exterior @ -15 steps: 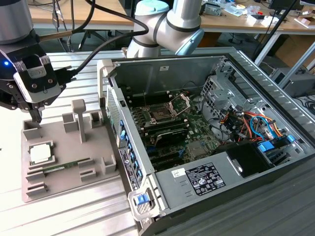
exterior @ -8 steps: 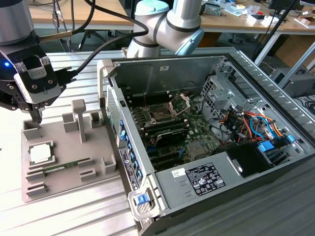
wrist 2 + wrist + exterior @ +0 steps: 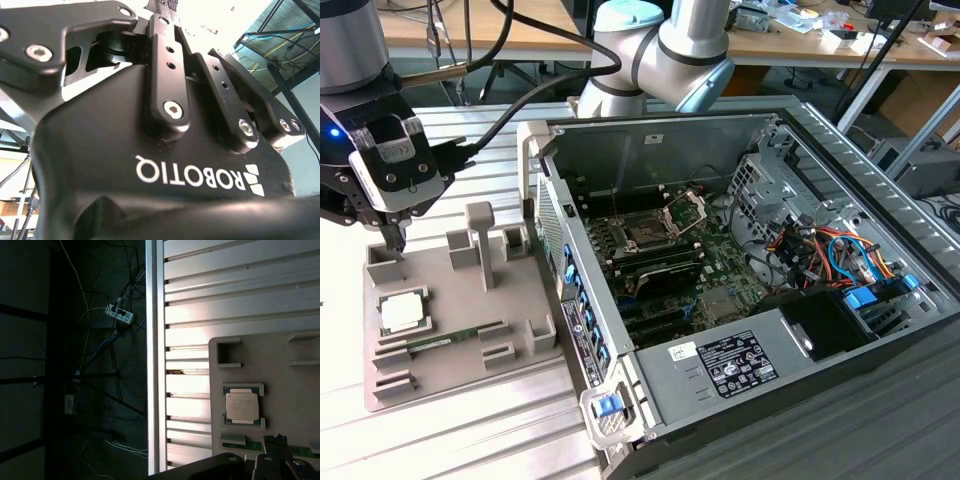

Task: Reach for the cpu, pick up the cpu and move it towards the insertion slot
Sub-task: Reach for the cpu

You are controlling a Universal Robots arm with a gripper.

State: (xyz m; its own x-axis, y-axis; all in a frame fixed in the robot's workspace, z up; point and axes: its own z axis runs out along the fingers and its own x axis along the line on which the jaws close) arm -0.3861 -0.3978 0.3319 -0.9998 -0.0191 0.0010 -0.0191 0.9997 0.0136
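Observation:
The cpu (image 3: 402, 313) is a pale silver-cream square chip lying flat in a pocket of the grey fixture tray (image 3: 450, 300) at the exterior view's left. In the first wrist view the cpu (image 3: 242, 406) rests in its green-edged seat on the tray (image 3: 280, 370). My gripper (image 3: 395, 238) hangs above the tray's far corner, short of the cpu, shut with nothing in it; its tips (image 3: 275, 440) show in the first wrist view. The insertion slot (image 3: 647, 235) sits inside the open computer case, its silver frame (image 3: 685, 210) hinged up.
A thin green memory stick (image 3: 455, 338) lies on the tray beside the cpu. Grey upright posts (image 3: 480, 240) rise from the tray. The case wall (image 3: 570, 290) stands between tray and motherboard. Cables (image 3: 820, 250) and a power supply (image 3: 740, 360) crowd the case's right.

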